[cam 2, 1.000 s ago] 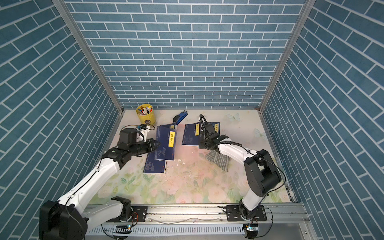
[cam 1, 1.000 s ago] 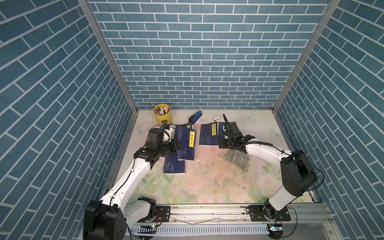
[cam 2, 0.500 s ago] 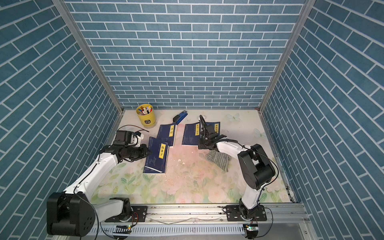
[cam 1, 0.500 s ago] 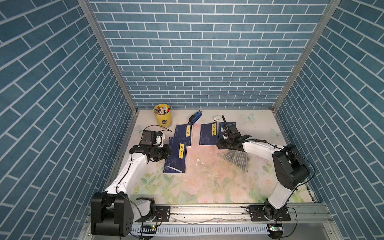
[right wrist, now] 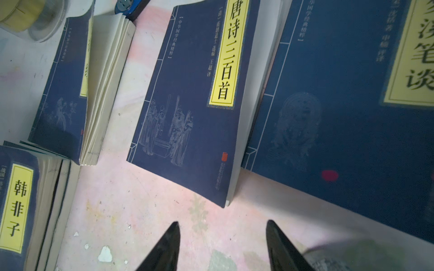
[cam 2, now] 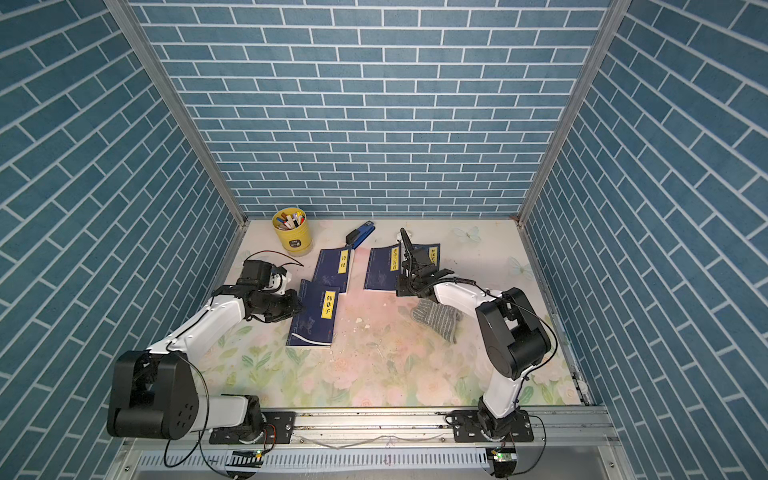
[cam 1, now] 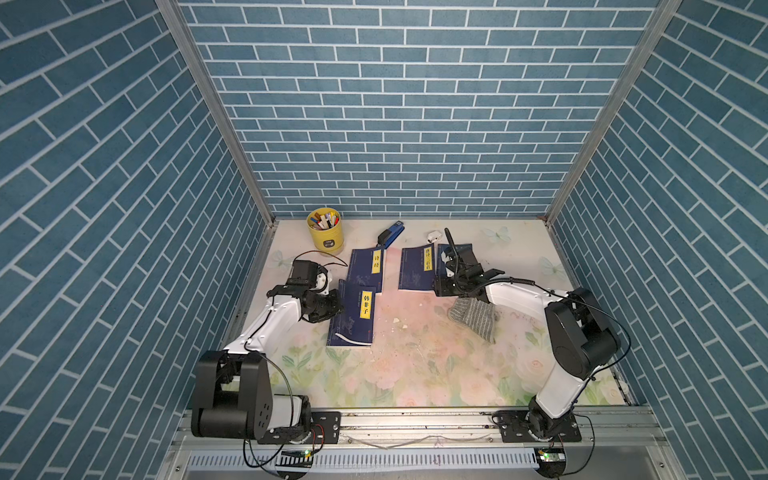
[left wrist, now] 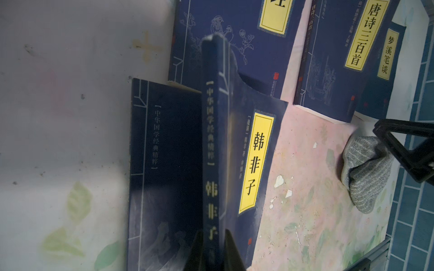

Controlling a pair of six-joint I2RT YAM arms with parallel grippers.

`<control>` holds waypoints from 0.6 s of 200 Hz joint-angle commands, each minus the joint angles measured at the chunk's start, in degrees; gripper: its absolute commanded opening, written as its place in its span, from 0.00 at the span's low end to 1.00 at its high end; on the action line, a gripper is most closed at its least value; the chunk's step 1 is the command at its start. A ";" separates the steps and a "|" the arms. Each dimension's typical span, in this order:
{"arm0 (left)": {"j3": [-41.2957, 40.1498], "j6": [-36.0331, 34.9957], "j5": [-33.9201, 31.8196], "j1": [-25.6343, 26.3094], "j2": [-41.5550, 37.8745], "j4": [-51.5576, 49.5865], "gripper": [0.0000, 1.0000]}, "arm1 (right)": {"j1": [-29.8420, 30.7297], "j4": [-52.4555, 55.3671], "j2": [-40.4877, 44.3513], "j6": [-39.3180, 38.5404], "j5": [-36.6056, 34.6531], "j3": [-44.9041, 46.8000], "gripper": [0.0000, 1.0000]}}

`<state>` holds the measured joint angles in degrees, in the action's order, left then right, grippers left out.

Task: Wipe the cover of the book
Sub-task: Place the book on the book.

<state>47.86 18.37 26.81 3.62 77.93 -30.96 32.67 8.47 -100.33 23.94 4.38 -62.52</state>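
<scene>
On the floral table [cam 1: 415, 374], left of centre, lies the book [cam 1: 353, 316]; the grey cloth [cam 1: 473, 318] sits to the right. My left tool [left wrist: 212, 234] pinches the book's spine, which looks raised, I think; my right tool [right wrist: 222, 223] gapes beside the cloth.

1. We see a yellow cup [cam 1: 325, 232] standing upright near the far corner of the table on the robot's left, packed with pens [cam 1: 325, 219].
2. A blue stapler [cam 1: 390, 234] lies beside the cup, toward the middle. Its near end is just beside the far corner of a dark blue book labelled 诗经 [cam 1: 365, 270].
3. A second dark blue book, 唐诗三百首 [cam 1: 417, 268], lies flat further right, with bare table between the two.
4. A third, 梦溪笔谈 [right wrist: 340, 117], lies right against the second; we cannot tell whether they overlap.
5. A small white object [cam 1: 432, 237] sits near the back wall, too small to identify.
6. White scraps [cam 1: 397, 320] are scattered over the floral table cover [cam 1: 415, 374].
7. Blue brick-pattern walls [cam 1: 395, 124] enclose three sides.
</scene>
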 commanded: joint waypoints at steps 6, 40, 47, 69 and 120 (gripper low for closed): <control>-0.48 -1.23 -0.62 -0.27 1.81 0.05 0.00 | -0.50 -0.64 -0.55 -1.88 0.40 -0.46 0.59; -0.13 -0.97 -2.59 -0.27 3.98 -0.89 0.00 | -0.76 -0.79 0.02 -2.03 0.19 0.46 0.59; 0.08 -0.88 -3.14 -0.22 4.42 -1.15 0.01 | -0.76 -0.85 0.13 -1.98 0.13 0.68 0.59; 1.03 -0.97 -5.32 -0.28 6.15 -2.66 0.02 | -0.95 -1.12 0.31 -1.93 0.13 1.00 0.59; 1.87 -1.10 -7.17 -0.25 7.58 -2.72 0.10 | -1.22 -1.30 0.49 -1.97 0.31 1.25 0.59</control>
<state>48.75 18.35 23.14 3.62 84.68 -31.75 31.86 8.03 -100.33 23.90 4.38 -62.06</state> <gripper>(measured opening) 0.123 0.591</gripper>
